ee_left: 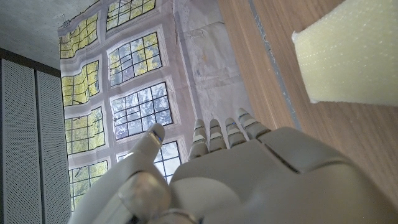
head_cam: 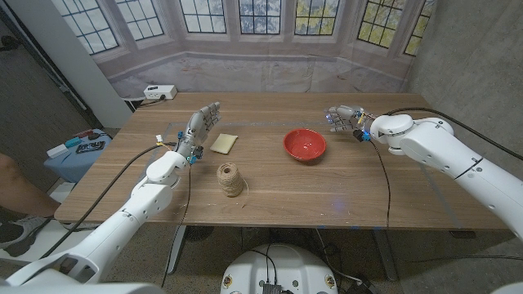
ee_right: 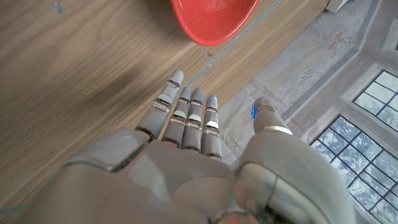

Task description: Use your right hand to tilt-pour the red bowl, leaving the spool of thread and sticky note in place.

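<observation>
No legible text, label, brand, number or sign on anything in view.

The bowl [head_cam: 305,145] was bright red with a faint speckled sheen inside. The sticky note [head_cam: 223,143] was pale yellow, and the spool of thread [head_cam: 230,180], nearer the robot than the note, was tan and wound in ribbed turns. The worktop [head_cam: 343,188] was mid-brown wood with long streaked grain. Both hands, left [head_cam: 198,129] and right [head_cam: 347,119], were light grey; the right hand's fingers [ee_right: 186,115] had paler bands, and a blue spot showed on its thumb.
</observation>
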Robot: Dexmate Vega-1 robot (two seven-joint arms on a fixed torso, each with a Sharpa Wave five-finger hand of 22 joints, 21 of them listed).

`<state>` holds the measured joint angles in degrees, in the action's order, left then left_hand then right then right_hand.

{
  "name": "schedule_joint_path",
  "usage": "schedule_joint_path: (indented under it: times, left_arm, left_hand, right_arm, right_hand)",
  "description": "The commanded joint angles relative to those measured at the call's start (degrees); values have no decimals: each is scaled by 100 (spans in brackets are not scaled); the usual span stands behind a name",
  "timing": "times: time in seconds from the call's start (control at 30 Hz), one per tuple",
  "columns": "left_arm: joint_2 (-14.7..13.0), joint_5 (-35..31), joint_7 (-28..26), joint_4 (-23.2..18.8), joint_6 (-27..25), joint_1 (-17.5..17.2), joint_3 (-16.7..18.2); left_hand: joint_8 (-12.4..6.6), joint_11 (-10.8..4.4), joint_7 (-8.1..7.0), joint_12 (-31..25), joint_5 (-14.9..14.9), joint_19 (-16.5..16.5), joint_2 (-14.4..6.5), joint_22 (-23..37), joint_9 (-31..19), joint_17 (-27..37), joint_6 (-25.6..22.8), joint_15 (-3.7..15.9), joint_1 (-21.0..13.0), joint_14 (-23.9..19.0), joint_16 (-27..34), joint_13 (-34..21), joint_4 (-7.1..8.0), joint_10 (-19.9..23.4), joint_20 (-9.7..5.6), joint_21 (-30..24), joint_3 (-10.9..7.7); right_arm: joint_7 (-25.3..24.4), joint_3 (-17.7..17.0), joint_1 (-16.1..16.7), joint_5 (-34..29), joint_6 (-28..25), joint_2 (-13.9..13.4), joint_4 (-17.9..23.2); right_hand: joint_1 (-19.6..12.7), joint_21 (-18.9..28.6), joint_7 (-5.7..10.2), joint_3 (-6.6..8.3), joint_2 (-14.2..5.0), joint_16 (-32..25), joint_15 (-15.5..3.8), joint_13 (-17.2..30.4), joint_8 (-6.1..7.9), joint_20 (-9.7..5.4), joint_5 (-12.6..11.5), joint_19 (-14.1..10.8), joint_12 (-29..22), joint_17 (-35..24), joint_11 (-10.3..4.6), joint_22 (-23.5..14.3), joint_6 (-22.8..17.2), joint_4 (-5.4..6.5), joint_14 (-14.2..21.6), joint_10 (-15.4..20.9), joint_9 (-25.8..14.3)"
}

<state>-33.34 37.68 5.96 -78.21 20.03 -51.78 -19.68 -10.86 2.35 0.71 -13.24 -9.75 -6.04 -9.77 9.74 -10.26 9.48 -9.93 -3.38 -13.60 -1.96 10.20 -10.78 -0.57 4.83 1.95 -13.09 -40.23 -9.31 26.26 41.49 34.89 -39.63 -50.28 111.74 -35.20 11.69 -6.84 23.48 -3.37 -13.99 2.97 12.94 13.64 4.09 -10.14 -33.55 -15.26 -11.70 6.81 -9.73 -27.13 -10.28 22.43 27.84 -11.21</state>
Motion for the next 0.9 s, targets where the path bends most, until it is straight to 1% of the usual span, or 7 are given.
schedule_joint_path:
  times: [0.03,0.23,0.37,0.47,0.63,0.9]
  left_arm:
    - [-1,-13,-55,-136,-20,-90,-14]
    - [-1,-29,-88,-183,-12,-117,-15]
    - [-2,-43,-132,-217,-8,-139,-8]
    - [-4,-54,-158,-234,-1,-152,-2]
    - [-4,-51,-157,-242,2,-159,0]
    - [16,-46,-141,-244,14,-166,-16]
  left_hand:
    - [-28,-1,2,-47,-43,-72,-4,23,-18,9,-58,8,-61,-38,18,-26,-44,83,1,20,-8]
    - [-32,-22,10,-49,-45,-82,-9,23,-18,10,-88,2,-81,-50,20,-28,-62,115,3,30,-4]
    - [-34,-5,17,-55,-46,-89,-12,24,-19,10,-114,6,-97,-68,24,-29,-77,152,5,38,0]
    - [-34,-4,14,-52,-47,-94,-13,24,-19,11,-119,2,-102,-70,23,-29,-81,152,4,39,2]
    - [-33,20,26,-50,-48,-97,-18,24,-20,11,-130,-11,-113,-76,24,-30,-89,163,5,46,5]
    - [-31,12,29,-45,-49,-101,-23,25,-21,13,-145,-12,-129,-77,21,-32,-101,174,4,56,12]
  right_arm:
    - [272,192,-415,92,-739,-101,-2]
    - [365,359,-663,46,-1024,-66,-77]
    - [426,456,-784,-5,-1120,-43,-127]
    - [459,572,-924,-77,-1287,-24,-138]
    - [559,735,-1142,-135,-1553,31,-180]
    - [740,960,-1468,-162,-1948,147,-244]
  right_hand:
    - [-161,29,-17,33,19,-47,18,35,10,38,-23,-67,-51,-19,23,-17,-64,-50,112,91,-1]
    - [-393,40,-55,64,88,-73,13,68,10,72,-48,-142,-90,-31,26,-18,-129,-68,213,148,-3]
    - [-546,42,-54,84,131,-90,-14,88,15,78,-65,-177,-118,-43,38,-19,-183,-74,270,195,-4]
    - [-652,42,-53,92,162,-117,0,103,28,87,-75,-201,-152,-55,28,-20,-251,-67,342,262,-6]
    - [-745,40,-72,90,194,-145,-6,119,35,113,-82,-221,-185,-71,61,-21,-311,-51,409,325,-7]
    - [-853,21,-177,59,270,-141,97,144,3,215,-94,-211,-192,-97,119,-23,-309,-25,395,314,-8]
